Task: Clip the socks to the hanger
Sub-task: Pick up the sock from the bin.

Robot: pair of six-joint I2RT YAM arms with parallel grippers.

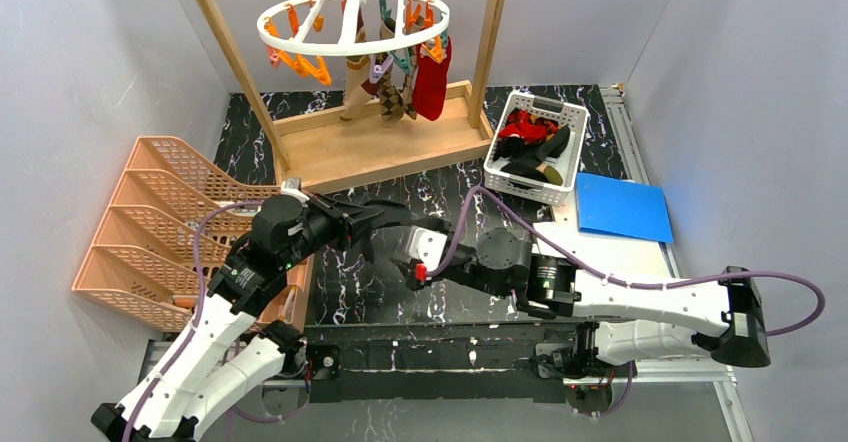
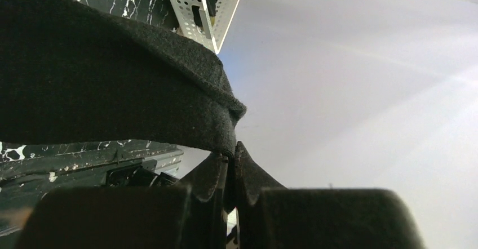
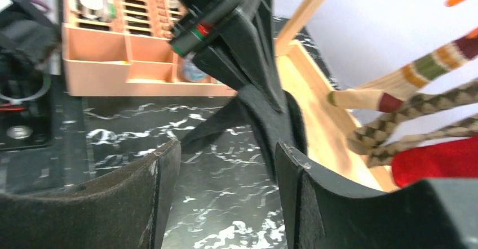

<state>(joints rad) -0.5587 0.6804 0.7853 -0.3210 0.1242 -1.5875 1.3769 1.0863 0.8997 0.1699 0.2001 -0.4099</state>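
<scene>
At table centre, left gripper (image 2: 231, 160) pinched shut on a black sock (image 3: 271, 114); right gripper (image 3: 225, 154) partly open, jaws just short of the sock's hanging end, gripping nothing. Far behind stands the hanger (image 1: 352, 24). Risk: a shallow right-hand bite lets the sock slip during handover.

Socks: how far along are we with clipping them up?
Done: a few socks hang clipped on the hanger. In hand: left gripper shut on a black sock, open right gripper close to it. Left: that one plus more in the basket.
</scene>
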